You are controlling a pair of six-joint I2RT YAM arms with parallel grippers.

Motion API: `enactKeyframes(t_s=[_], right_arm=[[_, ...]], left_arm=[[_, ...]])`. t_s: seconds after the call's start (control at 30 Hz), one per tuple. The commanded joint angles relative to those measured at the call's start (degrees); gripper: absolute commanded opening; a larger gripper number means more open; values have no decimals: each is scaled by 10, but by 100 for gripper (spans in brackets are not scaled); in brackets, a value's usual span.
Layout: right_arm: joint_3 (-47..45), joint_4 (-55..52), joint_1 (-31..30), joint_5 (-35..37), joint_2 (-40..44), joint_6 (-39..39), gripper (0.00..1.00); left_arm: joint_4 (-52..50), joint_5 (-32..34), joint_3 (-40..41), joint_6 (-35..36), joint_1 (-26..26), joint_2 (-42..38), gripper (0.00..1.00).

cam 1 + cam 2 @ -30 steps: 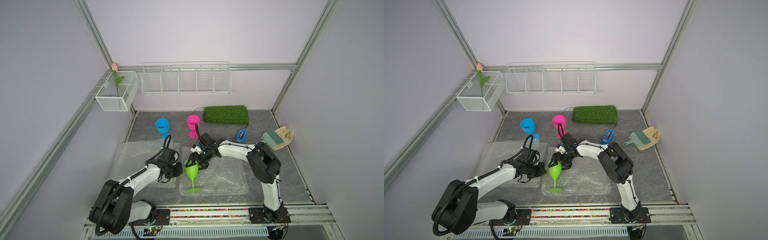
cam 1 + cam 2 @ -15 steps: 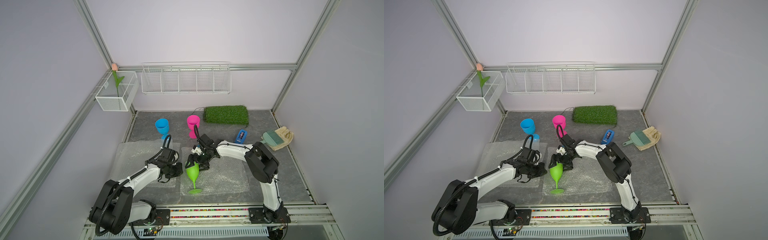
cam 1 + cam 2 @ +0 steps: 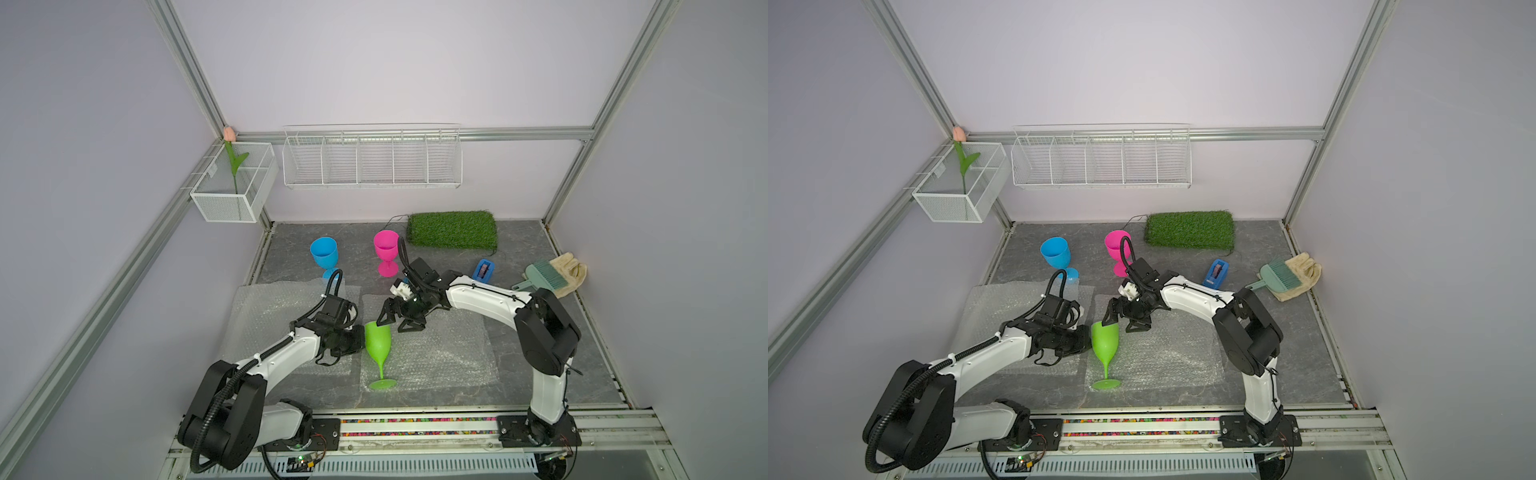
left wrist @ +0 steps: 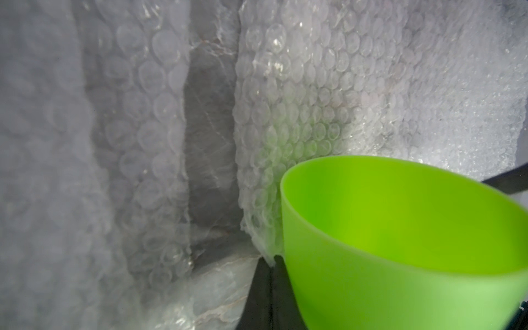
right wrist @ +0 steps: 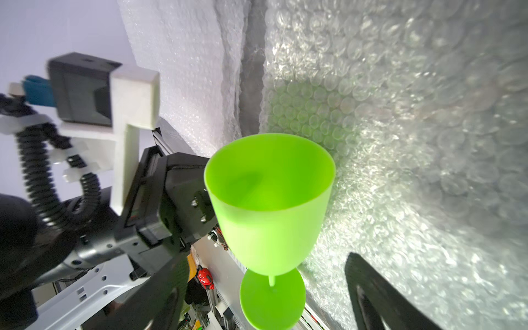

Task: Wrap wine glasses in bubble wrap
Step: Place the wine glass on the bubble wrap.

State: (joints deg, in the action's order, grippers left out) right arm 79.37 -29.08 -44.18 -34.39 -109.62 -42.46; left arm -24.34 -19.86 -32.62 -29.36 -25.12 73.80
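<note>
**Flanking the green goblet**

Pinched shut at the left tool (image 3: 361, 338), tips right beside the bowl of the lime green goblet (image 3: 378, 345). Spread wide at the right tool (image 3: 394, 326), just behind the rim. Lying on its side on a bubble wrap sheet (image 3: 449, 357), front corner, on the counter (image 3: 519, 257).

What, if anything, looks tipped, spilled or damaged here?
The green glass lies on its side. The blue glass and pink glass stand upright, unbroken. The green one's foot rests on a bubble wrap sheet by its front edge, with the left gripper and the open right gripper close to its bowl.
</note>
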Motion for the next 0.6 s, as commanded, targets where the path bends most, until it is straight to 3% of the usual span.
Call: enactKeyframes(t_s=[0.0, 0.13, 0.37, 0.57], right_arm=[[-22, -36, 11, 19, 36, 12, 89], [-47, -60, 18, 43, 57, 34, 99], [-103, -60, 19, 55, 66, 48, 57], [-116, -55, 19, 66, 57, 55, 44]], left_arm=[[-13, -9, -21, 11, 4, -15, 0], [-22, -25, -30, 17, 4, -21, 0], [-21, -60, -46, 25, 4, -16, 0], [-19, -86, -63, 24, 0, -16, 0]])
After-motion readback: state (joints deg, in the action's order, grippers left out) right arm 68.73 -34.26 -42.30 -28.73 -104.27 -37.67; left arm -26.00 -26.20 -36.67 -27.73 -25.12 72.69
